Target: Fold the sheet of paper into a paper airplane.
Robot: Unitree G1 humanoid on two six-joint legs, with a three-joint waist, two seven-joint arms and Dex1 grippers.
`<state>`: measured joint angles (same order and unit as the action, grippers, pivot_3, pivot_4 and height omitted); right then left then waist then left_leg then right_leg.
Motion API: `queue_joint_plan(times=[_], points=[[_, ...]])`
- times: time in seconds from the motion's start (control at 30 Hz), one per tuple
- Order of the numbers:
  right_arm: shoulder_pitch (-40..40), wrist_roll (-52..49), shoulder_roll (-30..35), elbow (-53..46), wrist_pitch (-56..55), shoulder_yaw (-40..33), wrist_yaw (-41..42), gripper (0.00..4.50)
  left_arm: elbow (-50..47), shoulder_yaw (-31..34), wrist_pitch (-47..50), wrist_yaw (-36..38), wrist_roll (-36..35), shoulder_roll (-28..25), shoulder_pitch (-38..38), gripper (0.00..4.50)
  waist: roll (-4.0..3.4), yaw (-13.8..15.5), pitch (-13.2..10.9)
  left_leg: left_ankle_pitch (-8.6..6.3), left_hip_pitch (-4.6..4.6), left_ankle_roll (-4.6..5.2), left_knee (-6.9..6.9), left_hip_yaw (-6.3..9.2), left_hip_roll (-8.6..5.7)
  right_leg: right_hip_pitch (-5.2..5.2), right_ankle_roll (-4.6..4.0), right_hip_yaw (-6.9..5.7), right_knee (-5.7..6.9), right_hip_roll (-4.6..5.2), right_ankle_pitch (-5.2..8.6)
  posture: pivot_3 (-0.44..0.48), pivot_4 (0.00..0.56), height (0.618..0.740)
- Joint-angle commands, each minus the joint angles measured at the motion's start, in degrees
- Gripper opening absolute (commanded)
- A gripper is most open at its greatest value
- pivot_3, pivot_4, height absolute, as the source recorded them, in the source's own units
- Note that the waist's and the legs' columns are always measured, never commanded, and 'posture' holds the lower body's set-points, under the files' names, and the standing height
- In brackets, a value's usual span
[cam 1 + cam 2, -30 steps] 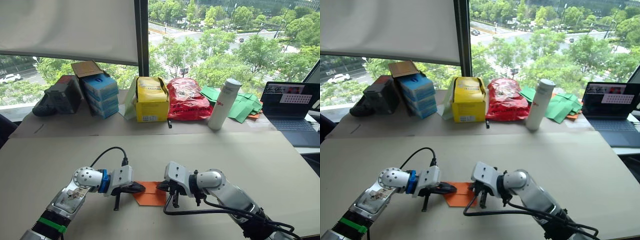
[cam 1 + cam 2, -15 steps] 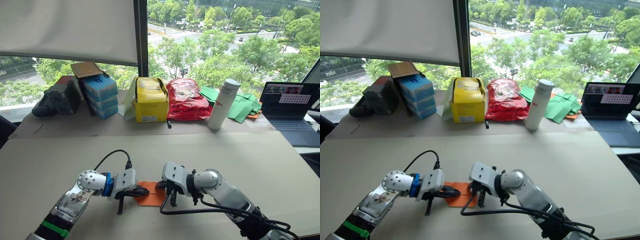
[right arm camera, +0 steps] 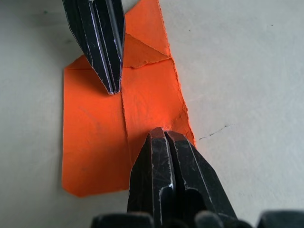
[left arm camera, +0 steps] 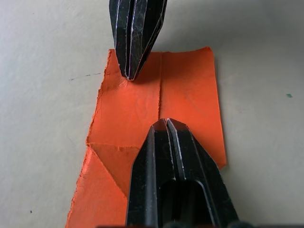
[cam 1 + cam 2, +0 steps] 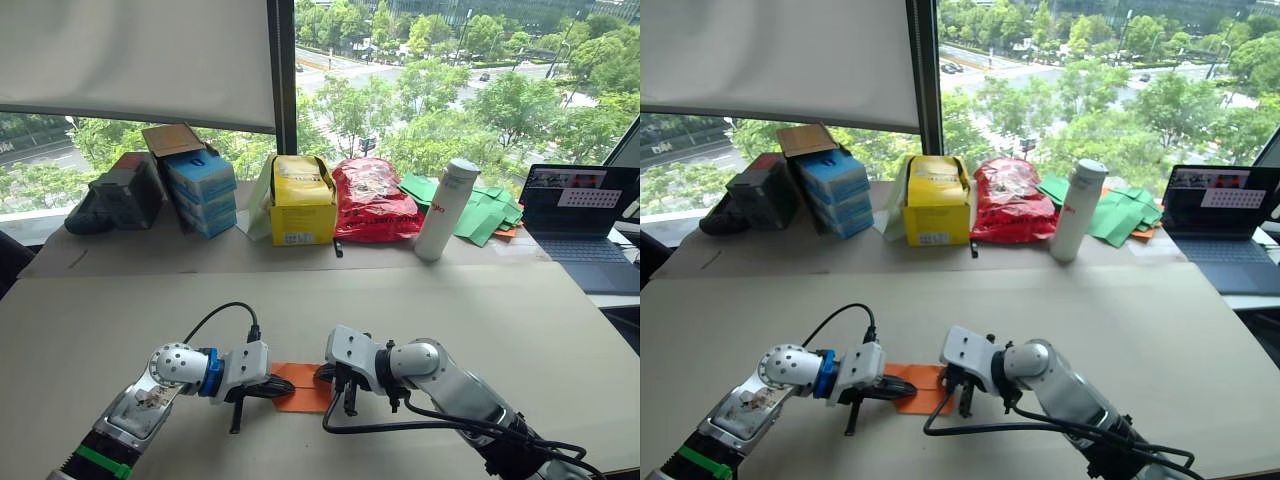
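Note:
The sheet of paper [image 5: 305,390] is bright orange and lies flat on the beige table [image 5: 450,300], between my two grippers. It has a centre crease, and one corner is folded in as a triangle [image 4: 111,161]. My left gripper [image 5: 284,390] is shut, and its tip rests on the paper's left part. My right gripper [image 5: 326,376] is shut too, with its tip on the paper's right edge. The two tips face each other across the crease, a short way apart, with the left gripper [image 3: 111,88] opposite my right fingers [image 3: 164,156].
On the ledge at the back stand blue boxes [image 5: 203,190], a yellow box [image 5: 303,200], a red bag [image 5: 374,200], a white bottle [image 5: 448,208] and green paper pieces [image 5: 490,212]. An open laptop [image 5: 580,225] sits at the right. Black cables trail from both wrists.
Both shut grippers stay on the orange paper. The left gripper's tip has dropped slightly lower against the paper; the right arm holds about the same place.

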<state>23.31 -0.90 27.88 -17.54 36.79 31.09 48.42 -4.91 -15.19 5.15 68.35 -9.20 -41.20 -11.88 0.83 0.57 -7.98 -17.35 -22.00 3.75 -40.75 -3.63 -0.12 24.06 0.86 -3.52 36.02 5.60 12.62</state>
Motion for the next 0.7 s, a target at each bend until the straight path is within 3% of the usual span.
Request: queue_joint_plan(times=[0.03,0.37,0.7], points=[[-1.03,0.77,0.43,1.71,2.29,1.76,0.33,0.04,2.09,-1.33,0.84,-0.62,2.27,-0.08,0.38,0.01,0.0,0.0,0.0,0.0,0.01,0.0,0.0,0.0,0.0,0.0,0.0,0.0,0.0,0.0,0.0,0.0,0.15,0.74],[-0.7,1.29,0.18,2.57,2.37,2.49,0.19,0.04,3.53,-1.72,1.63,-1.29,2.75,0.9,-0.69,0.01,-0.02,0.08,0.04,-0.01,0.16,0.01,0.01,0.02,0.0,0.0,0.0,-0.01,0.0,0.07,0.0,0.0,0.15,0.74],[-0.12,1.4,0.04,3.18,2.42,2.7,0.11,0.04,7.11,0.33,0.29,-0.8,2.89,-2.35,1.01,0.01,-0.1,-0.05,0.17,-0.01,0.23,0.01,0.04,0.02,0.02,-0.01,-0.02,-0.04,0.02,0.41,0.0,0.0,0.15,0.74]])
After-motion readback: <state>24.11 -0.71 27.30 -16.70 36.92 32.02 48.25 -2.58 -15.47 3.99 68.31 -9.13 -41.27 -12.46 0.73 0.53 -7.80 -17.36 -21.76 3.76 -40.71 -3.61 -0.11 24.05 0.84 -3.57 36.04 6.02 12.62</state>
